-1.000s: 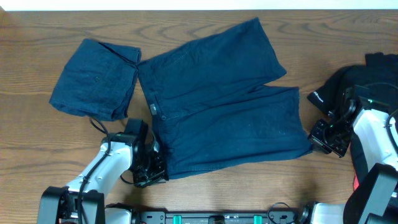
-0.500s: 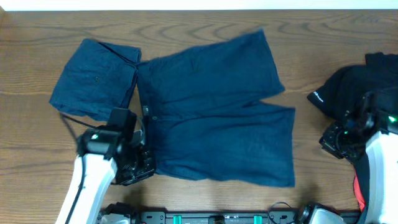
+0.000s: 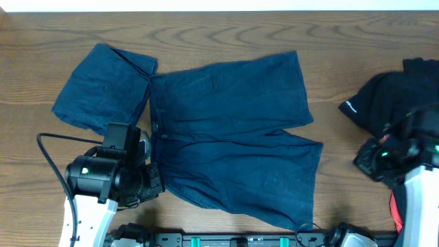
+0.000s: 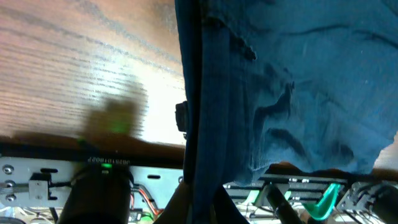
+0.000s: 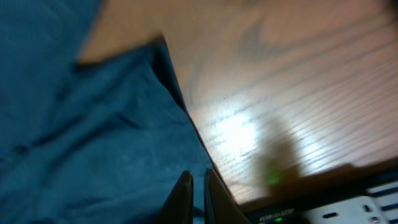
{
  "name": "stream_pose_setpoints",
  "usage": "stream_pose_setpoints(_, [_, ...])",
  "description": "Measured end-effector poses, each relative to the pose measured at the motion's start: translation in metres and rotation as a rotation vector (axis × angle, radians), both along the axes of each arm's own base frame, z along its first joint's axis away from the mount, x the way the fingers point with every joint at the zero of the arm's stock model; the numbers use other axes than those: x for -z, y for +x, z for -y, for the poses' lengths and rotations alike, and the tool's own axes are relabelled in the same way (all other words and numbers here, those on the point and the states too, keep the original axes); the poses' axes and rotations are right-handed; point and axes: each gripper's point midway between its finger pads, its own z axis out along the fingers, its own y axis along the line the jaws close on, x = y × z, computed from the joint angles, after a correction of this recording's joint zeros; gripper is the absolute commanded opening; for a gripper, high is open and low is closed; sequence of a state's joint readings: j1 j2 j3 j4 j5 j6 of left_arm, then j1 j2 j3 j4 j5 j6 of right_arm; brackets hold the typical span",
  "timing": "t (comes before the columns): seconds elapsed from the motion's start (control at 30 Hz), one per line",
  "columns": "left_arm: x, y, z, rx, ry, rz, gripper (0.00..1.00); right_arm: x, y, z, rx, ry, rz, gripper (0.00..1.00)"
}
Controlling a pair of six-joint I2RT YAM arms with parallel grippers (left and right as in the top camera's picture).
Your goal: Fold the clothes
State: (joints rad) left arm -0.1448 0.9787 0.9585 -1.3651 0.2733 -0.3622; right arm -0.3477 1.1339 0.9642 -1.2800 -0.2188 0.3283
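Observation:
A pair of dark navy shorts (image 3: 233, 130) lies spread across the middle of the table, waistband to the left and both legs pointing right. A second pair of the same navy shorts (image 3: 103, 89) lies folded at the upper left. My left gripper (image 3: 152, 184) is shut on the front corner of the spread pair's waistband. In the left wrist view (image 4: 199, 205) the fabric (image 4: 298, 74) hangs up from between the fingers. My right gripper (image 3: 367, 161) is shut and sits to the right of the near leg's hem, apart from it. Its fingers (image 5: 198, 186) show over the cloth's edge (image 5: 81, 137).
A black garment (image 3: 391, 96) with a white logo lies at the right edge, just behind my right arm. Something red (image 3: 394, 204) shows by the right arm's base. The table's front edge with the mounting rail (image 3: 240, 240) runs close below the shorts.
The spread shorts have been pulled left and toward the front edge, and the legs have straightened. My left arm has risen with the waistband. The near hem now lies farther from my right gripper.

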Motion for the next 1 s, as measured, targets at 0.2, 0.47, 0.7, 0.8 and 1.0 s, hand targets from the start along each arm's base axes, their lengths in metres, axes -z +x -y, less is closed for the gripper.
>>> stream_pose_setpoints(0.2, [0.003, 0.008, -0.001, -0.002, 0.014, 0.007, 0.06, 0.068, 0.014, -0.047, -0.138, 0.174, 0.081, 0.01])
stream_pose_setpoints(0.47, [0.007, 0.022, 0.0, -0.002, 0.016, 0.019, 0.06, 0.119, 0.03, -0.082, -0.177, 0.256, 0.213, 0.01])
stream_pose_setpoints(0.7, [0.014, 0.038, 0.002, -0.002, 0.014, 0.028, 0.06, 0.137, 0.073, -0.081, -0.085, 0.235, 0.319, 0.01])
stream_pose_setpoints(0.8, [0.017, 0.045, 0.003, -0.002, 0.014, 0.03, 0.06, 0.137, 0.1, -0.08, -0.049, 0.241, 0.388, 0.01])
stream_pose_setpoints(1.0, [0.025, 0.058, 0.005, -0.002, 0.014, 0.029, 0.06, 0.135, 0.146, -0.077, -0.014, 0.254, 0.397, 0.01])
